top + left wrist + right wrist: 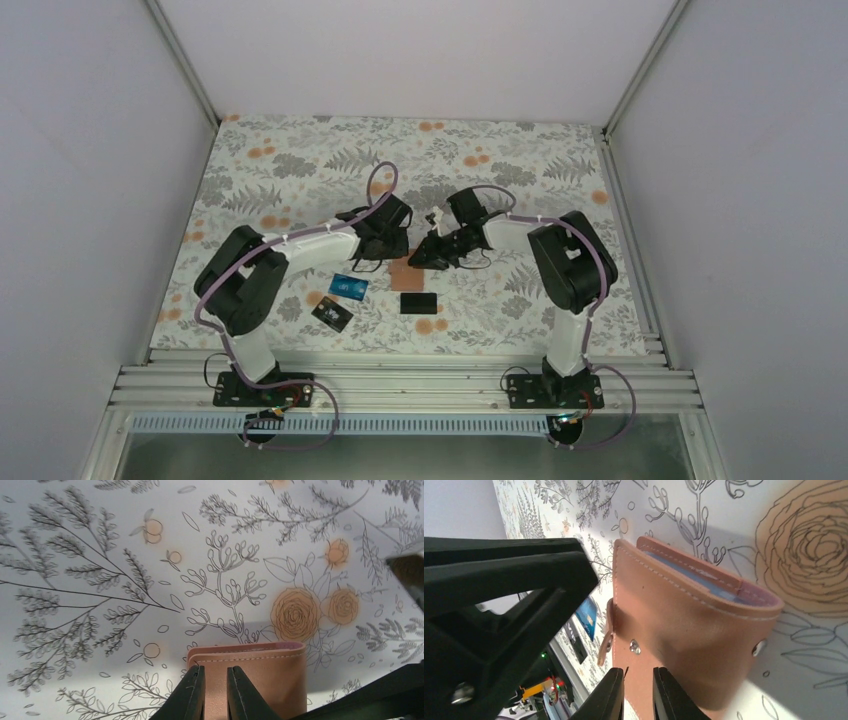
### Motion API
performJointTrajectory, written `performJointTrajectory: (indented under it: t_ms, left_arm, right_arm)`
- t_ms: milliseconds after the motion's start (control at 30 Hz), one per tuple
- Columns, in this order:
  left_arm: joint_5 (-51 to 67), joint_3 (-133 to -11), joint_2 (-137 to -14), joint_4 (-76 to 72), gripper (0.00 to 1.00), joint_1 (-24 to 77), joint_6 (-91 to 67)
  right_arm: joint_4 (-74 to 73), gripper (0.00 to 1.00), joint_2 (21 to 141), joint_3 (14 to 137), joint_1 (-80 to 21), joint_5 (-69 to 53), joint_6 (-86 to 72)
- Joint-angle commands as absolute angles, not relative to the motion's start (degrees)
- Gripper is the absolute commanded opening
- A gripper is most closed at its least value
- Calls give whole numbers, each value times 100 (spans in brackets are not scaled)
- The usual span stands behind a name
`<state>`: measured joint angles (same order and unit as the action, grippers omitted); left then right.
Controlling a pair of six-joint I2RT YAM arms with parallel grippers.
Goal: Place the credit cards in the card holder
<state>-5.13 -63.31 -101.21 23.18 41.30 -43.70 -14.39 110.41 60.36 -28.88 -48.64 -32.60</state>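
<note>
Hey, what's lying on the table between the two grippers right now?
The tan card holder: the top view shows it between the left gripper and the right gripper, and each wrist view shows it right at the fingertips.

card holder: tan stitched leather, metal snaps, folded but gaping, mid-table, blue edge showing inside | blue card: flat, near its left | printed black card: flat, beside blue card | plain black card: flat, just beside holder's near side

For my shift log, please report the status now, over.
Left pincer and right pincer almost closed at card holder, grip unclear. Blue card and black cards lie outside on table. No obstacle seen.
</note>
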Motion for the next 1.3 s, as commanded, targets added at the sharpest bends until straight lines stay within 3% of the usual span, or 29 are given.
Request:
performJointTrajectory:
  t_ms: [0, 500, 1267]
  left_arm:
    - [26, -6180, -10283, 1824, 14, 4047, -4030]
    - [254, -5773, -10267, 1445, 7, 3835, -3949]
    - [415, -5613, -10185, 1285, 5, 3788, -3946]
  right_arm:
    - [-1651, 19, 10652, 6222, -2877, -4946, -3176]
    - [-1679, 19, 10685, 6379, -3253, -4706, -3582]
    - [-1712, 18, 11062, 6493, -3480, -4343, -3698]
